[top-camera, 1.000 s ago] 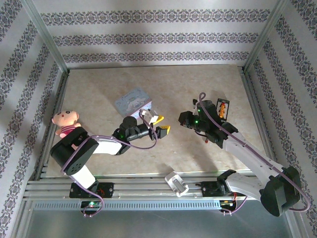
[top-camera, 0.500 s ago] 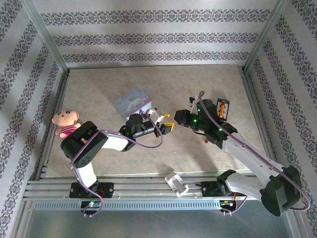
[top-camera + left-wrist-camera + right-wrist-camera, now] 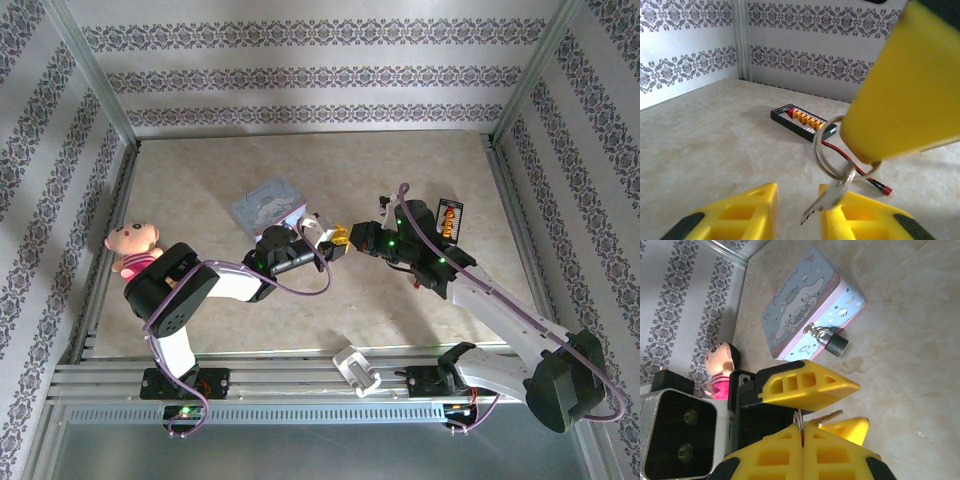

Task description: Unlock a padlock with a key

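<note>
While padlock hangs on shut tin | right tool pinches keyring

Key dangling at the left gripper
It hangs by a key ring from the right gripper's finger above; a black battery holder lies farther off

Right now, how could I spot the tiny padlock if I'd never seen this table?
Find the beige table, then the pale blue and pink cartoon tin box near its middle. The padlock hangs from the clasp on the box's side. It is small and dark with a silvery shackle, far smaller than the box.
</note>
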Controlling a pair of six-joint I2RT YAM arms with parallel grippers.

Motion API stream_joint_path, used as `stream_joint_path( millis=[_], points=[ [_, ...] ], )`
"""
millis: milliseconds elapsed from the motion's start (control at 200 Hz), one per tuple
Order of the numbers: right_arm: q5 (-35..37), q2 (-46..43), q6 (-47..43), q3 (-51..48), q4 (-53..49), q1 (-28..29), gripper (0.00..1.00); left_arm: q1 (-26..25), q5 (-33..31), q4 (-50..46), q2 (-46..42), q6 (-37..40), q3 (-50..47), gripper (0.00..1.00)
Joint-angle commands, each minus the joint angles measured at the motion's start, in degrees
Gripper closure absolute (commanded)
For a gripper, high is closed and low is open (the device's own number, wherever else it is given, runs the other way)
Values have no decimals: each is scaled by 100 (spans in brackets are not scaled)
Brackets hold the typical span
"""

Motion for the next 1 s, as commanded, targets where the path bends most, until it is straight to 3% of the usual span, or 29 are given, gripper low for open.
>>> stream_joint_path(
  millis=[0, 155, 370, 745, 995],
  points=[
    [-90, 39, 51, 142, 132, 65, 100, -82, -109, 386, 60, 96, 110, 78],
    [-68, 59, 54, 139, 126, 65, 100, -88, -324, 425, 17, 162, 45, 100],
    [-13, 23, -23, 183, -1, 44, 100, -90, -989, 431, -227, 692, -211, 100],
    [285, -152, -42, 255, -243, 37, 71, -296, -2642, 469, -723, 2593, -531, 100],
    [336, -93, 50, 482, -235, 106, 69, -507, -2952, 361, -670, 3241, -435, 100]
  ],
)
